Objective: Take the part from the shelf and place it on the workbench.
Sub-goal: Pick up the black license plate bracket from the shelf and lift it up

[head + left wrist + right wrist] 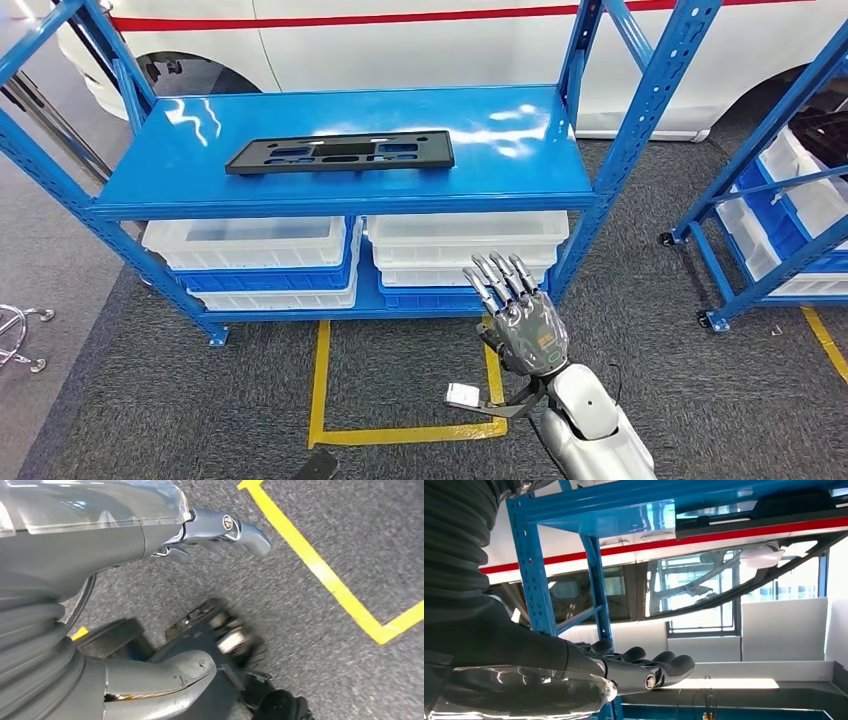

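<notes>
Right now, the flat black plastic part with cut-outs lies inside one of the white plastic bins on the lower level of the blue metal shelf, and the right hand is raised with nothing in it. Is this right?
Not quite. The flat black plastic part lies on the top level of the blue metal shelf, not in a white plastic bin. The head view shows it. The right hand is indeed raised and holds nothing.

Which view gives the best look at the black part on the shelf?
The head view: the black part lies flat and whole on the blue shelf's top deck. The left wrist view looks at carpet and yellow tape; the right wrist view looks up past the shelf frame.
</notes>
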Motion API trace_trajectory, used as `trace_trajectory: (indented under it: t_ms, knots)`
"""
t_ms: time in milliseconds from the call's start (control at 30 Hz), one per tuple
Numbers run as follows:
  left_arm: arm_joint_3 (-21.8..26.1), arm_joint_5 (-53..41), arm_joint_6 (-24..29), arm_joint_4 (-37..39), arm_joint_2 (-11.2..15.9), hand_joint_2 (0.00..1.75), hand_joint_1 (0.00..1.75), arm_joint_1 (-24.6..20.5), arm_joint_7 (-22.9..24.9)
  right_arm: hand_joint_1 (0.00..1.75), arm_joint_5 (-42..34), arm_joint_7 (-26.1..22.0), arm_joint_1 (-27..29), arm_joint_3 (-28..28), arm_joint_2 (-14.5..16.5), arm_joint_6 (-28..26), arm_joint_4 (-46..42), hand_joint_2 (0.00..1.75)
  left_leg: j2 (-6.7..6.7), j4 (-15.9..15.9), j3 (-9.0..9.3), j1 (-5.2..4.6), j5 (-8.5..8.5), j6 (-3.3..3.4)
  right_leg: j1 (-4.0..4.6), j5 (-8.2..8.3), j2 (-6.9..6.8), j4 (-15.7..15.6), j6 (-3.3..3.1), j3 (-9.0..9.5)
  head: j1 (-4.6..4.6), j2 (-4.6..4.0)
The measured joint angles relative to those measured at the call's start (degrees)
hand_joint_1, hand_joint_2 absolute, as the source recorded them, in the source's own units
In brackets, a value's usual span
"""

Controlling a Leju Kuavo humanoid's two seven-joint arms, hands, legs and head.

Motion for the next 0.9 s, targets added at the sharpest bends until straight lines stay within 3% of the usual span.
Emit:
trace_trajectory:
  t_ms: [33, 133, 200, 300, 333, 367, 400, 467, 533, 633, 700, 733, 833, 867, 900]
  knots:
    - [0.13, -0.08, 0.04, 0.0, 0.01, 1.75, 0.0, 0.0, -0.2, 0.0, -0.46, -0.22, 0.05, -0.04, 0.01, 0.0, -0.01, 1.75, -0.02, -2.04, 1.01, -0.15, 0.4, 0.3, 0.05, 0.12, 0.0, 0.0, 0.29, -0.09, 0.0, -0.01]
    - [0.36, -0.41, 0.25, 0.0, -0.01, 1.75, 0.0, 0.15, -0.5, 0.0, -2.23, -1.05, 0.35, -0.24, 0.05, 0.0, -0.05, 1.75, 0.05, -3.16, 1.17, -0.24, 0.86, 1.14, 0.0, 0.48, -0.03, -0.2, 1.31, -0.26, 0.0, 0.0]
    - [0.52, -0.82, 0.34, 0.0, -0.04, 1.75, 0.0, 0.13, -0.57, 0.0, -3.22, -1.72, 0.55, -0.37, 0.02, 0.0, -0.09, 1.75, 0.18, -4.06, 1.28, 0.04, 1.62, 1.95, 0.01, -0.99, 0.02, 1.56, 1.84, -1.13, 0.04, 0.01]
    - [0.78, -1.33, 0.35, 0.0, -0.11, 1.75, 0.0, 0.14, -0.58, 0.0, -4.21, -2.85, 1.33, -0.41, -0.3, 0.0, -0.03, 1.75, 0.27, -4.37, 0.97, 0.06, 2.09, 2.48, -0.11, -6.37, 0.07, 11.32, 2.3, -5.53, 0.07, 0.0]
    - [0.84, -1.43, 0.33, 0.0, -0.13, 1.75, 0.0, 0.2, -0.57, 0.0, -4.02, -2.95, 1.71, -0.4, -0.48, 0.0, 0.03, 1.75, 0.26, -4.24, 0.79, 0.04, 2.11, 2.5, -0.17, -7.35, 0.06, 14.18, 2.46, -6.77, 0.08, -0.01]
    - [0.92, -1.59, 0.32, 0.0, -0.14, 1.75, 0.0, 0.25, -0.56, 0.0, -3.69, -2.92, 2.06, -0.38, -0.66, 0.0, 0.09, 1.75, 0.24, -4.05, 0.64, 0.03, 2.1, 2.5, -0.24, -7.3, 0.05, 15.27, 2.56, -7.17, 0.07, -0.01]
    - [1.04, -1.71, 0.3, -0.01, -0.16, 1.75, 0.0, 0.27, -0.55, 0.0, -3.31, -2.85, 2.29, -0.37, -0.84, 0.0, 0.15, 1.75, 0.21, -3.83, 0.51, 0.04, 2.06, 2.44, -0.32, -6.18, 0.04, 14.13, 2.62, -6.44, 0.08, -0.01]
    - [1.33, -1.95, 0.25, -0.01, -0.26, 1.75, 0.0, 0.28, -0.55, 0.0, -2.73, -2.73, 2.42, -0.35, -1.24, 0.0, 0.24, 1.75, 0.15, -3.27, 0.34, 0.07, 1.82, 2.08, -0.5, -2.75, 0.0, 6.91, 2.53, -2.55, 0.08, -0.01]
    - [1.59, -2.03, 0.21, -0.01, -0.32, 1.75, 0.0, 0.2, -0.54, 0.0, -2.32, -2.68, 2.44, -0.33, -1.52, 0.0, 0.33, 1.75, 0.15, -2.61, -0.01, -0.12, 1.56, 1.51, -0.38, -0.99, 0.05, 1.24, 2.1, 0.22, 0.05, -0.01]
    - [1.76, -2.18, 0.19, -0.03, -0.33, 1.75, 0.0, 0.14, -0.49, 0.0, -1.8, -2.59, 2.57, -0.29, -1.78, 0.0, 0.44, 1.75, 0.15, -2.46, -0.32, -0.21, 1.57, 0.73, -0.12, -0.8, 0.19, 0.37, 1.15, 0.3, 0.0, -0.01]
    - [1.85, -2.44, 0.18, -0.04, -0.34, 1.75, 0.0, 0.13, -0.49, 0.0, -0.83, -2.19, 2.58, -0.28, -1.86, 0.0, 0.41, 1.75, 0.12, -1.07, -0.87, -0.06, 0.43, 0.13, -0.26, -0.53, 0.08, 0.08, 0.43, 0.34, -0.01, 0.0]
    - [1.91, -2.63, 0.18, -0.04, -0.34, 1.75, 0.0, 0.11, -0.49, 0.0, -0.29, -1.92, 2.58, -0.28, -1.87, 0.0, 0.39, 1.75, 0.1, 1.13, -1.82, 0.02, -1.01, -0.18, -0.37, -0.41, -0.07, -0.06, 0.11, 0.35, -0.02, -0.01]
    - [2.12, -3.03, 0.18, -0.04, -0.34, 1.75, 0.0, 0.22, -0.45, 0.0, 0.53, -1.53, 2.7, -0.28, -1.86, 0.0, 0.39, 1.75, 0.09, 11.99, -6.69, 0.21, -6.02, -0.81, -0.23, -0.32, -0.7, -0.05, -0.25, 0.21, -0.04, -0.01]
    - [2.18, -3.08, 0.18, -0.04, -0.34, 1.75, 0.0, 0.29, -0.43, 0.0, 0.65, -1.49, 2.75, -0.28, -1.86, 0.0, 0.4, 1.75, 0.09, 13.92, -7.57, 0.22, -6.31, -0.83, -0.16, -0.32, -0.94, -0.03, -0.25, 0.19, -0.04, 0.0]
    - [2.22, -3.13, 0.18, -0.04, -0.34, 1.75, 0.0, 0.34, -0.4, 0.0, 0.73, -1.47, 2.79, -0.28, -1.86, 0.0, 0.39, 1.75, 0.11, 13.53, -7.36, 0.22, -5.46, -0.72, -0.1, -0.32, -1.21, -0.01, -0.25, 0.21, -0.04, 0.0]
